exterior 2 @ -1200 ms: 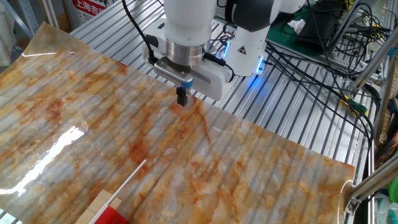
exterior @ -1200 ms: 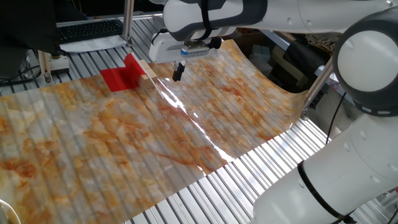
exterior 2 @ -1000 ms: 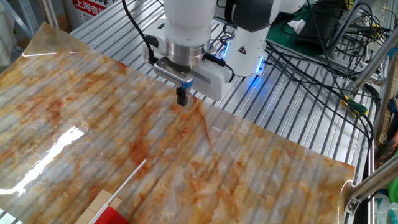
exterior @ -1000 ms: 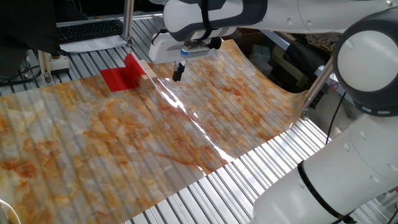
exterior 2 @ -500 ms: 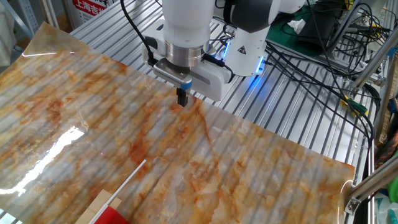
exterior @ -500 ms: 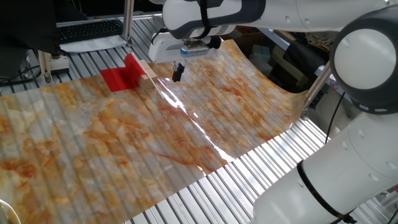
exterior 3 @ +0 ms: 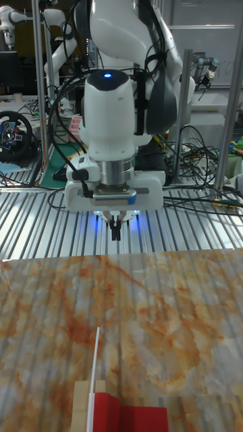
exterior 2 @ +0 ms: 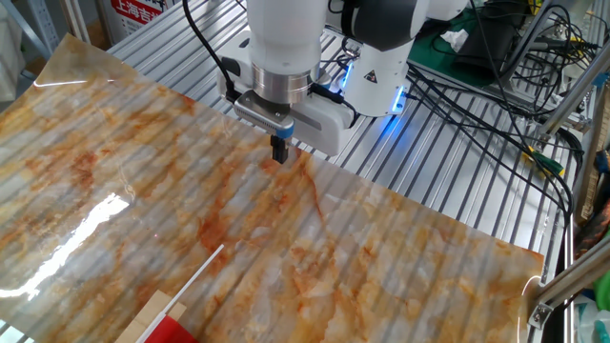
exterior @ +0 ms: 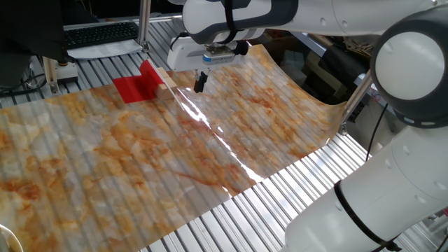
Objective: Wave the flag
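Note:
The flag (exterior: pixel 133 87) is a small red cloth lying on the orange-marbled sheet (exterior: pixel 175 154), with its tan wooden block (exterior: pixel 166 80) beside it. In the other fixed view only a corner of the flag (exterior 2: pixel 176 331) shows at the bottom edge, with a thin white stick (exterior 2: pixel 198 272) running from it. The tall view has the flag (exterior 3: pixel 131 415) at the bottom, next to the block (exterior 3: pixel 82 405). My gripper (exterior: pixel 199 85) hovers just right of the block, apart from it. Its fingers are shut with nothing between them; the gripper (exterior 2: pixel 279 152) (exterior 3: pixel 116 233) points straight down over the sheet's edge.
The marbled sheet (exterior 2: pixel 143 191) covers most of the ribbed metal table (exterior: pixel 294 189). A keyboard (exterior: pixel 98 33) lies at the back left. The robot base (exterior 2: pixel 376 67) and cables (exterior 2: pixel 505 86) stand behind the sheet. A metal post (exterior: pixel 143 24) rises near the flag.

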Controlling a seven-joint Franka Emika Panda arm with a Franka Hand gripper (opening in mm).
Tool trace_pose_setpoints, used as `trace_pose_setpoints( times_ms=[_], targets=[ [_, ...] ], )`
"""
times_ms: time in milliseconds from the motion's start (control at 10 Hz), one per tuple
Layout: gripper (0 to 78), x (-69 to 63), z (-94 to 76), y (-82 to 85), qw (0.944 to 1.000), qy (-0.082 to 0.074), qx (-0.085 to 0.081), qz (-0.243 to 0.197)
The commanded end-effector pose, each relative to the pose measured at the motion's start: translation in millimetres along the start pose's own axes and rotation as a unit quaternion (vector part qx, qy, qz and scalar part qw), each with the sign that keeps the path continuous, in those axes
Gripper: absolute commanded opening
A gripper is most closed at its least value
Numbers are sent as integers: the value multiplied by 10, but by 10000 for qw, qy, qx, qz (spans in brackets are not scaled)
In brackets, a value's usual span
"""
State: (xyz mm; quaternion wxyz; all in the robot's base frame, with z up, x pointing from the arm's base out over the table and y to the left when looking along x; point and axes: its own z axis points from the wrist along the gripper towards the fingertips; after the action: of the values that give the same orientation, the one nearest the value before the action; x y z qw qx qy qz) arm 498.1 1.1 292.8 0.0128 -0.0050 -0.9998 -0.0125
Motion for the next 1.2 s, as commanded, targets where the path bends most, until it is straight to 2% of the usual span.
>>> trace_pose_setpoints(
  times_ms=[100,1200],
  targets=[
    [0,-17,-14,3,10000,3,-6,8],
    [0,-18,13,-16,10000,15,-25,-6]
  ],
)
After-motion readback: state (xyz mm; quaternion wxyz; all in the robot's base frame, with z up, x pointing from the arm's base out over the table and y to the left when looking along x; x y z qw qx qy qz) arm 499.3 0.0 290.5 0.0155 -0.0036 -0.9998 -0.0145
